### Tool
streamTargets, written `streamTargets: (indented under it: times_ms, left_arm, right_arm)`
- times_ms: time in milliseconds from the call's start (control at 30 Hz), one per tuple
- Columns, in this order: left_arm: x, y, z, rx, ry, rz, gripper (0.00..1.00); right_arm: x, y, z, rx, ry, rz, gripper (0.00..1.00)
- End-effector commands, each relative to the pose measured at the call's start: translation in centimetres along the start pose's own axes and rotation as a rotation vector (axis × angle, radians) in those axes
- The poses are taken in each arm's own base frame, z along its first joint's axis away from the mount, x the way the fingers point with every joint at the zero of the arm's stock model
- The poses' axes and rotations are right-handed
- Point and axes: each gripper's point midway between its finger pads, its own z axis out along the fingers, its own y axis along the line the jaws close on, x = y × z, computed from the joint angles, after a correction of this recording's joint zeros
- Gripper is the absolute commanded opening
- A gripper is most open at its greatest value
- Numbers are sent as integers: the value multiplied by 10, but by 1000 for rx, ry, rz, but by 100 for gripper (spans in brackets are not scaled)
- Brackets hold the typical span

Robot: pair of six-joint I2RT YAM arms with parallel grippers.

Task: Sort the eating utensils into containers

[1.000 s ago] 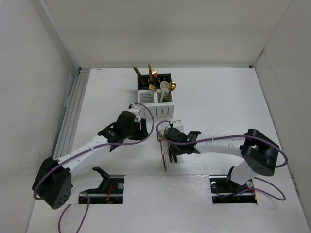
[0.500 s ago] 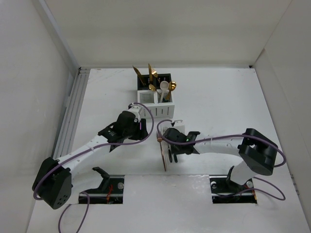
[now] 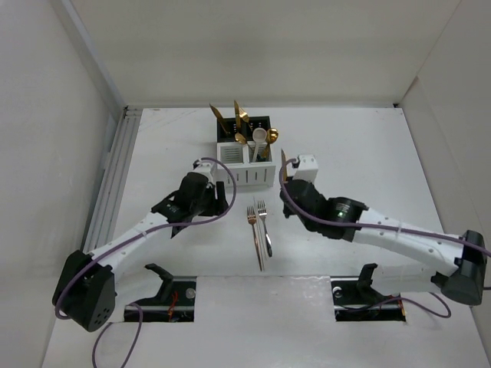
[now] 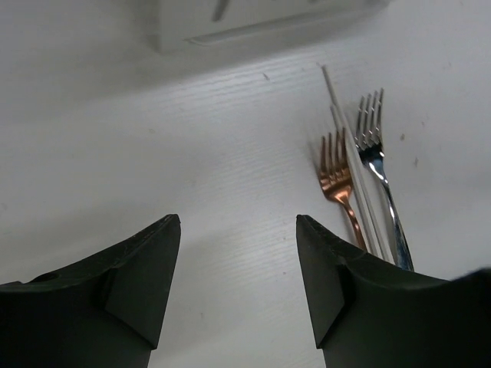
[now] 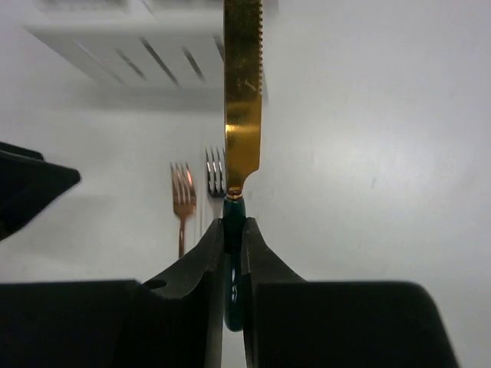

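Observation:
My right gripper [image 5: 234, 230] is shut on the dark teal handle of a gold knife [image 5: 243, 92], blade pointing up, held above the table just right of the white holder [image 3: 245, 170]. It also shows in the top view [image 3: 287, 181]. The black holder [image 3: 261, 122] stands behind the white one; both hold several gold utensils and a cream spoon [image 3: 260, 136]. A copper fork [image 4: 337, 178] and a silver fork [image 4: 374, 146] lie side by side on the table with a slim white piece [image 4: 349, 157] between them. My left gripper [image 4: 238, 230] is open and empty, left of the forks.
White walls enclose the table on the left, back and right. A metal rail [image 3: 115, 169] runs along the left edge. The two arm bases sit at the near edge, with dark cut-outs [image 3: 368, 295] beside them.
My right gripper has risen from the pile of utensils with the gold knife in it and moved right and back toward the white holder. My left gripper has shifted slightly left.

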Motion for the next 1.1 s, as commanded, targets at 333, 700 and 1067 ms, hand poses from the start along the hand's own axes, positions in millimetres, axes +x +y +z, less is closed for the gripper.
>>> streamTargets:
  times_ms: [333, 700, 1067]
  left_arm:
    - [-39, 42, -6, -127, -140, -129, 60]
    - [-44, 97, -10, -239, -188, -239, 62]
    - [-45, 117, -5, -273, -176, -289, 62]
  right_arm:
    - [-334, 113, 4, -332, -862, -275, 0]
    - [-314, 186, 144, -452, -915, -427, 0]
    - [-279, 171, 198, -449, -804, -365, 4]
